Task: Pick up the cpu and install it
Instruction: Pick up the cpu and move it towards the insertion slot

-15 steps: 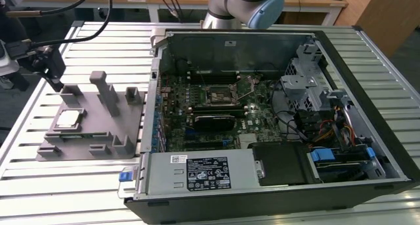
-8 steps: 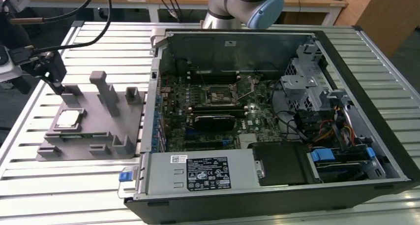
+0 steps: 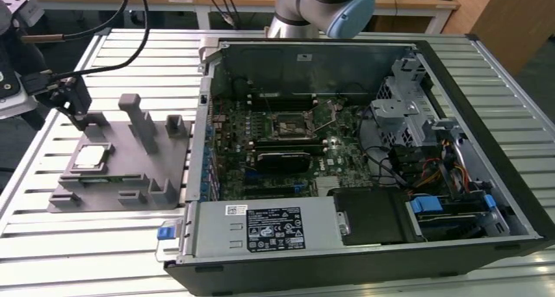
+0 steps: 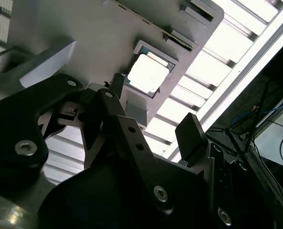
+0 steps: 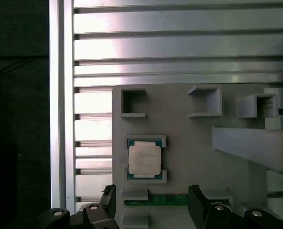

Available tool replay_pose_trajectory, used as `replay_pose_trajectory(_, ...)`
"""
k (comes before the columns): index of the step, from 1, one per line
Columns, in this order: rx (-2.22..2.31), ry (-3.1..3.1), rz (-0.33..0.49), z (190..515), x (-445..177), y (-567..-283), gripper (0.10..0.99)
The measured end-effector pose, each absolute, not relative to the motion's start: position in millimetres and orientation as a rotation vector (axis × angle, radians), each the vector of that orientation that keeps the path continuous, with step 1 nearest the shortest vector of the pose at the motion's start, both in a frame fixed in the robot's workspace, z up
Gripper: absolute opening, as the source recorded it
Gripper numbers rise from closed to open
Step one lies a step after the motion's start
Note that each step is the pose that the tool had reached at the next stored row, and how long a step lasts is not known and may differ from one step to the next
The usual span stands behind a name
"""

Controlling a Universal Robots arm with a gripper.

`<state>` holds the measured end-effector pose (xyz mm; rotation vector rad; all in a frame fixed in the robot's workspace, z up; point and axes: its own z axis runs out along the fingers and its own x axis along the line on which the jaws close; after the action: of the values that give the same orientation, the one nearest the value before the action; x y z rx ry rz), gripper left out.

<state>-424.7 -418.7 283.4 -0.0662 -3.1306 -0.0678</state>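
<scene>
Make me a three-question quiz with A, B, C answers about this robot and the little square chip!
1. Where is the cpu? A) inside the computer case B) in the grey tray C) on the floor
2. What colour is its top? A) red B) blue C) silvery
3. How is the gripper? A) open, holding nothing B) shut on the cpu C) shut on a cable
Answers: 1 B, it lies in a pocket of the tray; 2 C, the metal top looks pale and shiny; 3 A, its fingers stand apart over the tray.
</scene>
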Motion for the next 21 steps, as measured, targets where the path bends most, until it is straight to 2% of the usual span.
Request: replay_pose_trajectory(21, -0.041, -3.127, -0.068, 245.3, -424.8, -417.1, 0.706)
